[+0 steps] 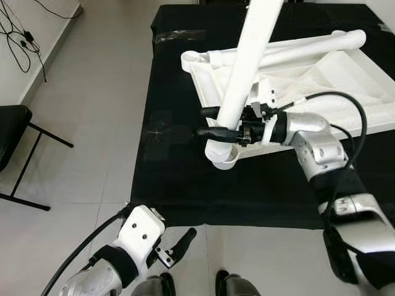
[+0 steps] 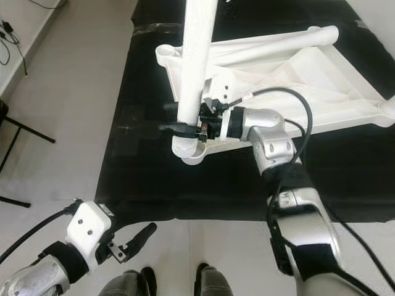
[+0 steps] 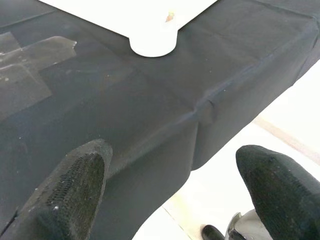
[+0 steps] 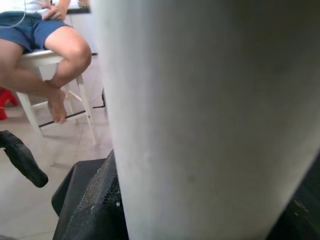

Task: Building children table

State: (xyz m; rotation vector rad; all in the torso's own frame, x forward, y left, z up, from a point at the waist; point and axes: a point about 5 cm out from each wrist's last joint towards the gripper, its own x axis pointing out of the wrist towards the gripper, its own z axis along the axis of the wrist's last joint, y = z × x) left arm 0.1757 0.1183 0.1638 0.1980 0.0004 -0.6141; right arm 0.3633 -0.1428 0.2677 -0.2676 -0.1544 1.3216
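Children's tabletop [image 1: 345, 77] lay upside down on the black-draped desk [image 1: 185, 185], underside up, so that the corner sockets faced upward to take the legs. One leg lay along its far rim, not yet fitted as far as could be judged.

Right tool [image 1: 216, 123] clenched on a white leg [image 1: 247, 68], fingers on either side of the tube just above its lower end. Leg was held nearly upright, leaning slightly, with its foot at the near corner socket [image 1: 222, 157]. Judged: held low for control while the end is seated. Whether it was fully seated could not be told.

Left tool [image 1: 182, 243] hung released and empty, in front of the desk's near edge over the floor, fingers spread; in its wrist view the cloth edge and a rounded tabletop corner [image 3: 152, 42] showed.

A seated person's legs [image 4: 55, 55] appeared in the right wrist view.
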